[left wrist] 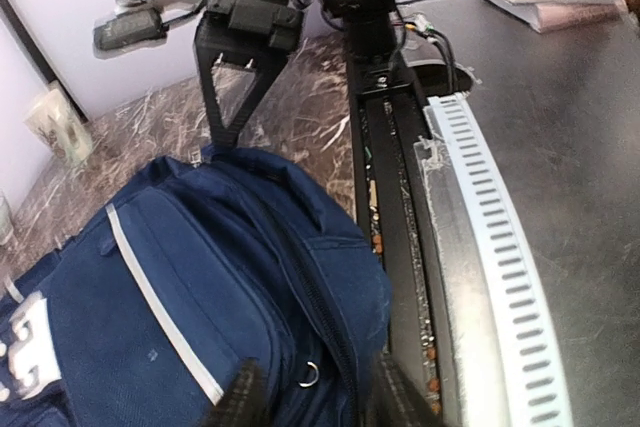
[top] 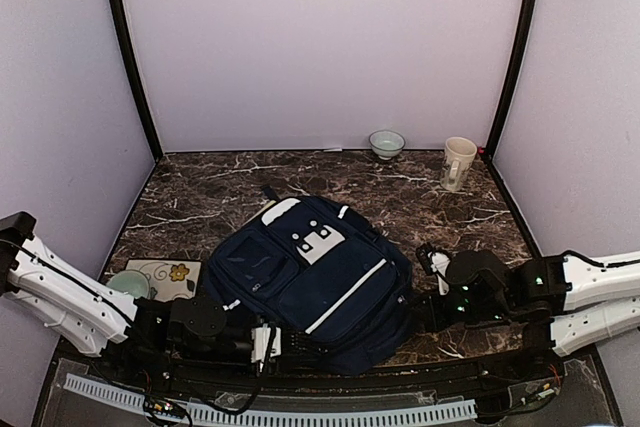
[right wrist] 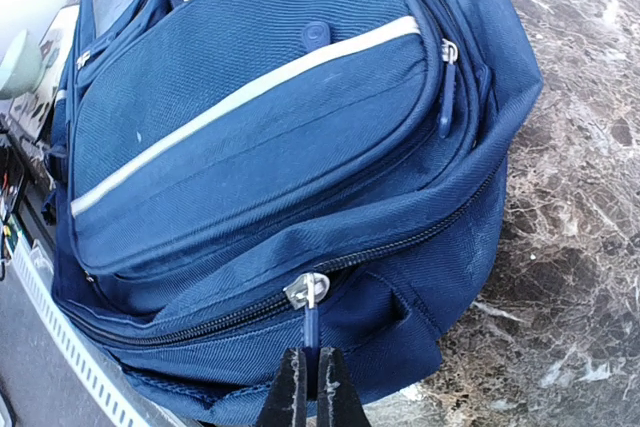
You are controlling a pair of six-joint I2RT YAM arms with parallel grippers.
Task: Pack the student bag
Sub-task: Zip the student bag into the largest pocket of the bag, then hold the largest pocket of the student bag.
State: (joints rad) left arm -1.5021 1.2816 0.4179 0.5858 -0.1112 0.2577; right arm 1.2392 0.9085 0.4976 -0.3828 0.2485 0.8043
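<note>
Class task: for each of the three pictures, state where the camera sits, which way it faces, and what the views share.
Top external: above and behind, looking down at the student bag on the table; left arm and right arm show.
Left wrist: low at the near edge, facing along the bag; left tool at bottom.
Right wrist: low, facing the bag's side; right tool pinches a zip pull.
Shared: all three show the bag.

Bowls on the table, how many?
2: the far bowl sits left of the mug, the green bowl near left of the backpack; others may be hidden.
</note>
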